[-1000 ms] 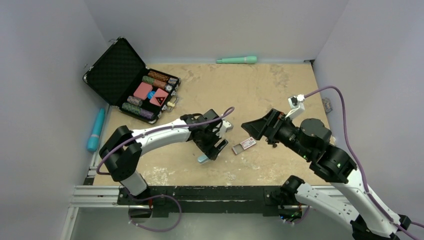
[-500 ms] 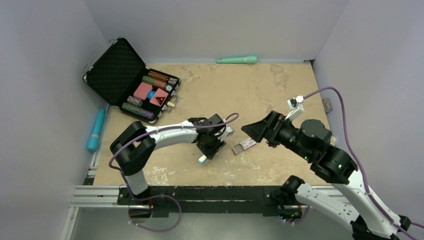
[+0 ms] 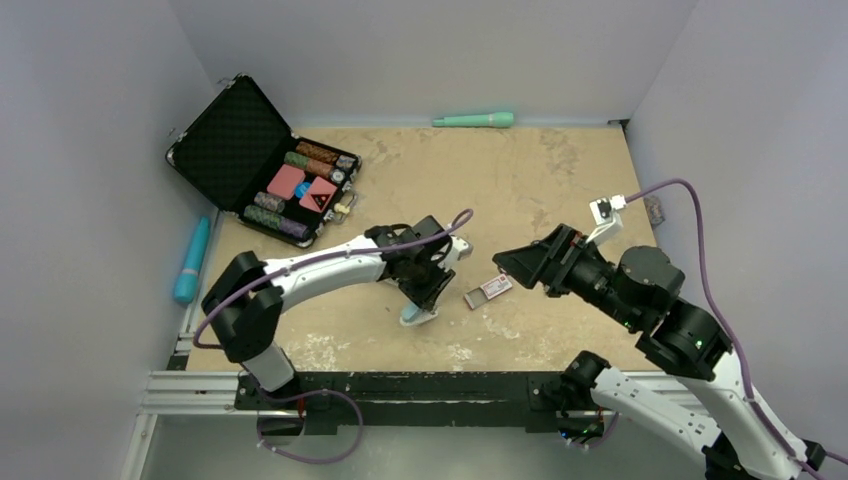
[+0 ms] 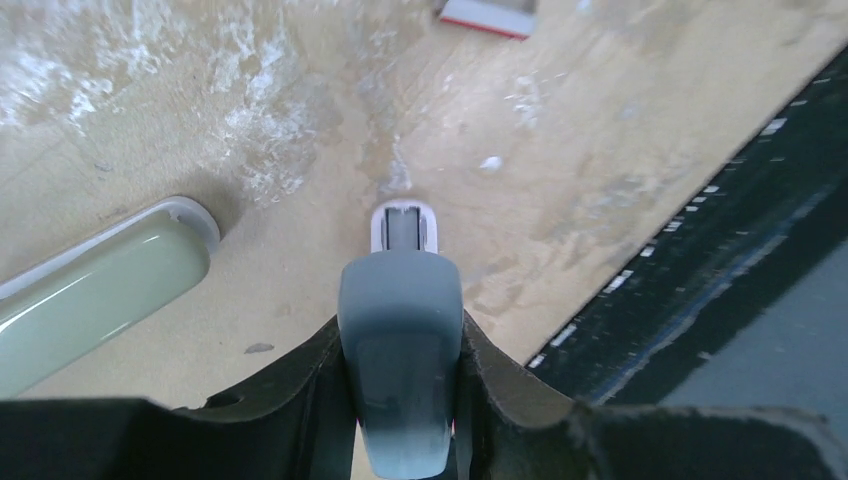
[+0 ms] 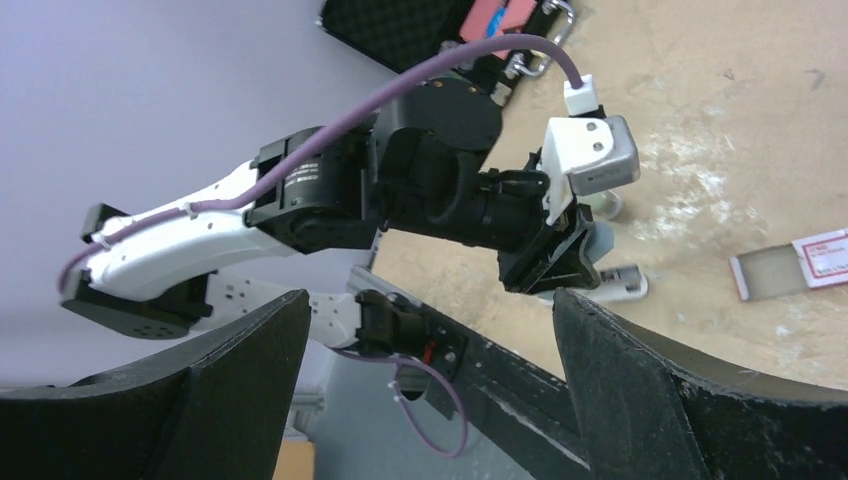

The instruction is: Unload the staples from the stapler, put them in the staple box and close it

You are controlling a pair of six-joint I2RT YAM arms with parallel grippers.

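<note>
The grey-blue stapler (image 4: 400,390) stands between the two fingers of my left gripper (image 4: 400,332), which press on both of its sides, and its white nose (image 4: 403,224) points down at the table. In the top view the left gripper (image 3: 426,290) is low over the table's middle front, with the stapler (image 3: 418,315) sticking out below it. No staples can be seen. My right gripper (image 3: 512,262) hovers open and empty to the right, apart from the stapler. In the right wrist view its fingers (image 5: 640,390) frame the left arm and the stapler (image 5: 612,284).
A small red-and-white box (image 3: 489,289) lies between the grippers. A pale green rounded object (image 4: 95,290) lies left of the stapler. An open black case of chips (image 3: 262,165) stands at the back left, a teal stick (image 3: 475,120) by the far wall, and a black rail (image 3: 400,385) along the near edge.
My left gripper has closed from wide open onto the stapler. The stapler's end has shifted slightly right. The right arm has drawn back a little to the right, still open.
</note>
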